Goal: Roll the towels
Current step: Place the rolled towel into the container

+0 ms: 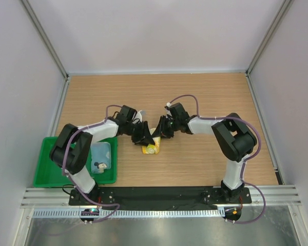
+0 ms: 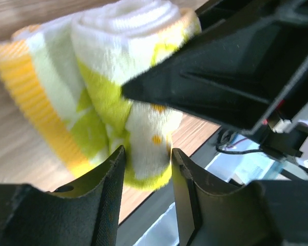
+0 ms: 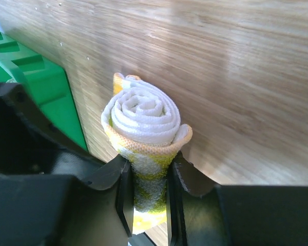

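Observation:
The yellow-cream towel [image 1: 151,147] is wound into a tight roll [image 3: 146,115] and held just above the middle of the table. My right gripper [image 3: 148,171] is shut on the roll's body, one finger on each side. From the other side comes my left gripper [image 2: 146,154]. Its jaws stand apart around the roll's green-and-yellow lower end [image 2: 143,138], barely touching it. In the top view the two grippers [image 1: 143,136] [image 1: 160,130] meet over the roll. The light blue towel [image 1: 103,155] lies in the green tray.
The green plastic tray [image 1: 49,169] sits at the table's front left, close beside the left arm, and shows as a green wall [image 3: 41,84] in the right wrist view. Grey walls enclose the wooden table [image 1: 205,92] on three sides.

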{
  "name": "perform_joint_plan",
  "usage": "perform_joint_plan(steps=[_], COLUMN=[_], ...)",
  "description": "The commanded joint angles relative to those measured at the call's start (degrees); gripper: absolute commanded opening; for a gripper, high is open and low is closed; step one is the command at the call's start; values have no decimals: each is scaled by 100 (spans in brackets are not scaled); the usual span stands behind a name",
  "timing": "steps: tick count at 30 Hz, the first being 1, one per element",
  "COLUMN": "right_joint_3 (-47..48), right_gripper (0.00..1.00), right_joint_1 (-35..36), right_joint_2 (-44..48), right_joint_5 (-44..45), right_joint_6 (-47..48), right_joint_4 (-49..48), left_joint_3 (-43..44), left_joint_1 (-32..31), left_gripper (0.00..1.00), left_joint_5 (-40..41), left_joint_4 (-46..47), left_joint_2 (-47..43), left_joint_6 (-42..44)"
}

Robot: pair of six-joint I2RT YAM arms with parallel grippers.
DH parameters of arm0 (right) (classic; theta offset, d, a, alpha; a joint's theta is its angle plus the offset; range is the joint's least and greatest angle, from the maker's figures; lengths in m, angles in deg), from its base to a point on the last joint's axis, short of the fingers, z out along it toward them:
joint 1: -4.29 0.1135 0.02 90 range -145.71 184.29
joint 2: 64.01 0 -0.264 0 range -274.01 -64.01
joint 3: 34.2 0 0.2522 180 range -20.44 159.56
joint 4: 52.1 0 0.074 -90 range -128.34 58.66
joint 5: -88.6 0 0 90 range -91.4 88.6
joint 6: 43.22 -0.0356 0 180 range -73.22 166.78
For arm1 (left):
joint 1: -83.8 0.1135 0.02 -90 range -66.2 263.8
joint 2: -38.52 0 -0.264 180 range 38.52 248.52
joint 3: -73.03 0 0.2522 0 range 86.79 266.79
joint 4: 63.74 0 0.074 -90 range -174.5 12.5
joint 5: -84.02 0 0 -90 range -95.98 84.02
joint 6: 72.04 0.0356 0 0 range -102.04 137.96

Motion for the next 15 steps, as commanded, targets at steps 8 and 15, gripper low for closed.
perform_joint_plan(steps=[8, 15], right_joint_3=[514, 884], right_gripper=[1, 1], right_joint_1=[-1, 95], right_joint_2=[921, 1370], right_joint_5=[158, 158], right_joint_6=[-38, -126], right_joint_4=[466, 826], left_joint_3=[1223, 1961], left_joint_1=[-23, 65], left_gripper=[42, 42], left_joint_5=[1335, 2503], left_joint_4=[-2351, -3397], left_joint_2=[-1392, -2332], left_joint_6=[891, 1163])
